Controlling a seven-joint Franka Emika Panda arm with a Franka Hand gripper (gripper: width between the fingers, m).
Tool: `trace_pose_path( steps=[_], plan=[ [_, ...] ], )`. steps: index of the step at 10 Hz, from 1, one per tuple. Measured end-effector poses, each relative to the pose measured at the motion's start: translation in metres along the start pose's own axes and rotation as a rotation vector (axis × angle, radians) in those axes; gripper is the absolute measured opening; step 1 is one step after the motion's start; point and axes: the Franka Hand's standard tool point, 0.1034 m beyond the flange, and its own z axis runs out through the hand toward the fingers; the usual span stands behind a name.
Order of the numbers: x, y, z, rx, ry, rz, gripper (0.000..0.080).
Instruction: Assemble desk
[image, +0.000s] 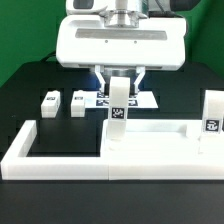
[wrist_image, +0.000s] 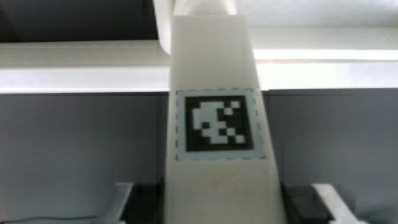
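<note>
My gripper points down over the desk tabletop and is shut on a white leg near its top. The leg stands upright, tag facing out, with its foot on the tabletop's corner at the exterior view's left. In the wrist view the leg runs straight away from the gripper, a finger on each side of it. A second leg stands upright at the tabletop's end on the exterior view's right. Two more legs lie on the black table.
The long white U-shaped border frame wraps round the tabletop at the front and the exterior view's left. The marker board lies behind the held leg, partly hidden by it. A white rim crosses the wrist view beyond the leg.
</note>
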Motion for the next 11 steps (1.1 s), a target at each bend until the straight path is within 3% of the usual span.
trace_pose_path(
  steps=[11],
  plan=[
    [-0.008, -0.001, 0.011, -0.027, 0.039, -0.015, 0.0298]
  ],
)
